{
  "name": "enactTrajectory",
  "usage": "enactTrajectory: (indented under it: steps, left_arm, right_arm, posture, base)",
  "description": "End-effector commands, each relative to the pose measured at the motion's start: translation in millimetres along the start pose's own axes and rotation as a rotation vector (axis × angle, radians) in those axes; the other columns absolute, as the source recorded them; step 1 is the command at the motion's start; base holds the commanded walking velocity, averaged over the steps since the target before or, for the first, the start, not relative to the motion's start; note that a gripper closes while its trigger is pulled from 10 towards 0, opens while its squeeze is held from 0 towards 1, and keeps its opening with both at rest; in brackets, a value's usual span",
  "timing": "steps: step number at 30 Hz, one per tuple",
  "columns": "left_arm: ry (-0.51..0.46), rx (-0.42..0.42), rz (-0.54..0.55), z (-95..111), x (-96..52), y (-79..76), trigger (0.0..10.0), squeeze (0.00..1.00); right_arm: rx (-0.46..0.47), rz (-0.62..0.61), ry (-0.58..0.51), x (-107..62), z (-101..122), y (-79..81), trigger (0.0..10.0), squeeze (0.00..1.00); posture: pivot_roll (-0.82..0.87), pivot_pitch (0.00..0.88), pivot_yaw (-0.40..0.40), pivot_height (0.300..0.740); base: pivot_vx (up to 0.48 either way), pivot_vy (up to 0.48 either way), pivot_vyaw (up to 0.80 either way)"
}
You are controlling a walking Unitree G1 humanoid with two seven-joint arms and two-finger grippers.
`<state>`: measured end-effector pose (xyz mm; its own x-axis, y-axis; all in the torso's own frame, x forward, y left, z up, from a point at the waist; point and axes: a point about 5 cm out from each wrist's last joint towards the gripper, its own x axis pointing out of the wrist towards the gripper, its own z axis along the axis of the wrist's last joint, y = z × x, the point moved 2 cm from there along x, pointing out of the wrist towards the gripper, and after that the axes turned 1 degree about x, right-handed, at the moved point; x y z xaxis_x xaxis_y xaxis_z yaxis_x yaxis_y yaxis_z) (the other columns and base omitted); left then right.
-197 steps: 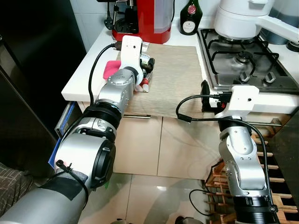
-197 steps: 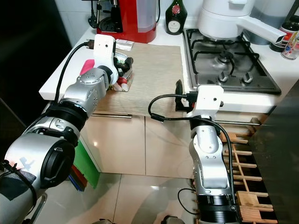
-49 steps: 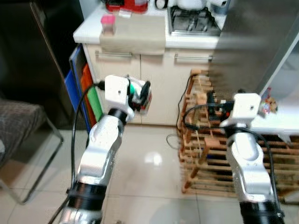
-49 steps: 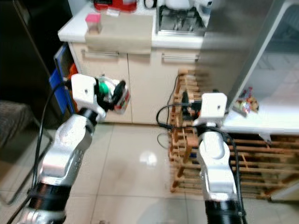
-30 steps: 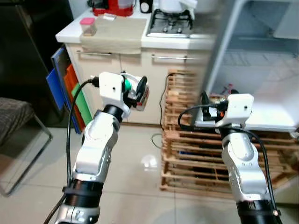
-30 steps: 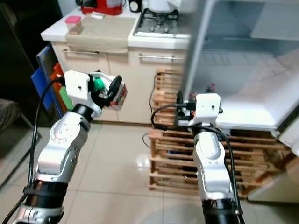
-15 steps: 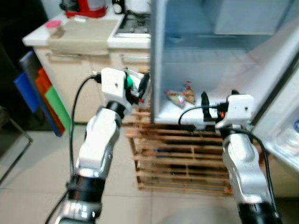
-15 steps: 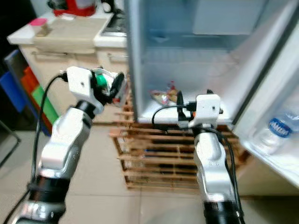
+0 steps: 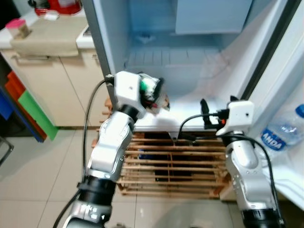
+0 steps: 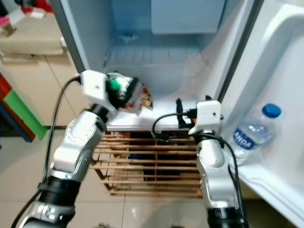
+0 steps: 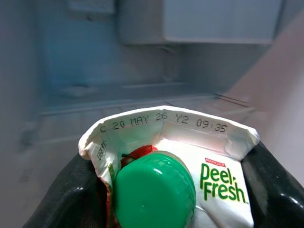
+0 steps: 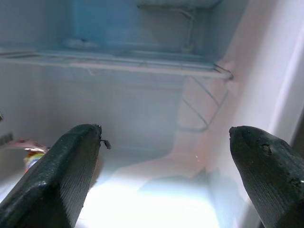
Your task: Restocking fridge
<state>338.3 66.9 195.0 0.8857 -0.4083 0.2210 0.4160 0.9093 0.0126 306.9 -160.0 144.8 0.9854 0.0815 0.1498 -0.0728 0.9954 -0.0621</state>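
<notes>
Far left: white kitchen desk [image 9: 42,45] with a beige mat [image 9: 45,35] on it; a small pink-lidded container [image 9: 18,27] stands at its left end. Cream cupboard doors below.

Centre-left: left gripper [image 9: 154,97] raised at the front edge of the open white fridge [image 9: 190,71], just over the bottom shelf lip. Its black fingers [image 11: 76,190] are closed on a white juice carton with a green screw cap [image 11: 166,175], one finger on each side. Carton top faces the wrist camera; print reads "Peel Fresh" with a date stamp along the folded seam. Carton is in the air, not resting on any shelf.

Centre: fridge interior pale blue-white, wire shelf [image 9: 156,59] at the back, a closed compartment flap [image 9: 213,16] above. Wooden slatted rack [image 9: 166,166] on the tiled floor beneath the fridge front.

Centre-right: right gripper [image 12: 166,156] held at the shelf edge, fingers spread wide apart, holding nothing.

Far right: open fridge door [image 10: 280,95]; a clear plastic water bottle with a blue cap [image 10: 254,130] leans in its lower door shelf.
</notes>
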Motion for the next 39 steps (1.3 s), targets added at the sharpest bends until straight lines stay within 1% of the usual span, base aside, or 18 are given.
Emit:
enactTrajectory:
  steps: [1,4,6,13,15,17,20,22,23,24,25,28,29,32,34,35,38,39]
  left_arm:
    - [0.014,0.021,0.041,-2.6,1.1,13.3,10.0,0.0]
    - [0.02,0.025,0.044,-3.2,4.3,14.8,10.0,0.0]
    - [0.02,0.017,0.043,-3.3,6.1,14.6,10.0,0.0]
    - [0.03,0.029,0.015,-6.4,12.7,9.6,10.0,0.0]
    - [0.027,0.028,0.007,-6.9,16.0,11.4,10.0,0.0]
    - [0.015,0.03,-0.013,-6.2,20.4,13.2,10.0,0.0]
    - [0.035,0.038,-0.019,-10.0,32.4,16.8,10.0,0.0]
    - [0.045,0.037,-0.022,-11.9,35.8,17.1,10.0,0.0]
    - [0.067,0.032,-0.048,-17.4,42.6,14.3,10.0,0.0]
    - [0.067,0.032,-0.048,-17.4,42.6,14.3,10.0,0.0]
    - [0.081,0.01,-0.064,-21.0,46.0,12.1,10.0,0.0]
    - [0.124,0.001,-0.128,-34.7,49.7,-2.3,10.0,0.0]
    - [0.127,0.007,-0.145,-37.2,50.0,-7.2,10.0,0.0]
    - [0.136,0.011,-0.166,-41.7,52.1,-14.9,10.0,0.0]
    - [0.158,0.078,-0.139,-47.4,53.7,-16.9,10.0,0.0]
    - [0.165,0.092,-0.146,-49.2,54.4,-19.8,10.0,0.0]
    - [0.165,0.071,-0.161,-48.2,59.1,-27.0,10.0,0.0]
    - [0.164,0.077,-0.157,-47.1,60.8,-27.6,10.0,0.0]
  right_arm:
    - [0.022,0.029,0.014,-2.5,-1.1,0.2,10.0,0.0]
    - [0.024,0.084,0.064,-10.8,-11.6,3.3,10.0,0.0]
    - [0.019,0.095,0.09,-17.4,-18.0,1.8,10.0,0.0]
    - [-0.014,0.063,0.139,-33.0,-31.0,-10.6,10.0,0.0]
    - [-0.023,0.062,0.17,-42.7,-36.8,-15.2,10.0,0.0]
    - [-0.034,0.072,0.207,-53.9,-43.8,-18.0,10.0,0.0]
    - [-0.043,0.111,0.255,-67.8,-51.9,-15.4,10.0,0.0]
    - [-0.039,0.117,0.268,-71.6,-54.1,-14.8,10.0,0.0]
    - [-0.038,0.118,0.294,-83.3,-58.4,-14.4,10.0,0.0]
    - [-0.038,0.118,0.294,-83.3,-58.4,-14.4,10.0,0.0]
    - [-0.03,0.115,0.315,-90.1,-60.9,-14.9,10.0,0.0]
    - [-0.056,0.118,0.371,-124.5,-63.7,-18.3,10.0,0.0]
    - [-0.068,0.12,0.382,-135.1,-62.3,-19.1,10.0,0.0]
    - [-0.07,0.102,0.406,-149.5,-59.5,-22.2,10.0,0.0]
    - [-0.058,0.072,0.424,-163.9,-55.0,-23.1,10.0,0.0]
    - [-0.054,0.062,0.434,-172.3,-52.5,-21.9,10.0,0.0]
    - [-0.05,0.048,0.469,-194.2,-47.7,-15.7,10.0,0.0]
    - [-0.052,0.047,0.479,-197.8,-47.8,-14.1,10.0,0.0]
  posture:
    - [-0.09,0.0,0.043,0.74]
    - [-0.09,0.0,0.044,0.74]
    - [-0.09,0.0,0.046,0.74]
    - [-0.11,0.0,0.059,0.74]
    - [-0.12,0.0,0.065,0.74]
    - [-0.14,0.0,0.072,0.74]
    - [-0.16,0.0,0.082,0.74]
    - [-0.16,0.0,0.085,0.74]
    - [-0.18,0.0,0.097,0.74]
    - [-0.18,0.0,0.097,0.74]
    - [-0.2,0.0,0.102,0.74]
    - [-0.26,0.011,0.115,0.74]
    - [-0.28,0.035,0.122,0.74]
    - [-0.3,0.058,0.127,0.74]
    - [-0.33,0.106,0.137,0.74]
    - [-0.35,0.129,0.142,0.74]
    - [-0.36,0.17,0.15,0.74]
    - [-0.37,0.178,0.152,0.74]
  base:
    - [0.0,0.0,0.0]
    - [0.0,0.0,0.0]
    - [0.0,0.0,0.0]
    - [0.0,0.0,0.0]
    - [0.0,0.0,0.0]
    - [0.0,0.0,0.0]
    - [0.0,0.0,0.0]
    - [0.0,0.0,0.0]
    - [0.0,0.0,0.0]
    - [0.0,0.0,0.0]
    - [0.0,0.0,0.0]
    - [0.0,0.0,0.0]
    - [0.0,0.0,0.0]
    - [0.0,0.0,0.0]
    - [0.0,0.0,0.0]
    - [0.0,0.0,0.0]
    - [0.0,0.0,0.0]
    - [0.0,0.0,0.0]
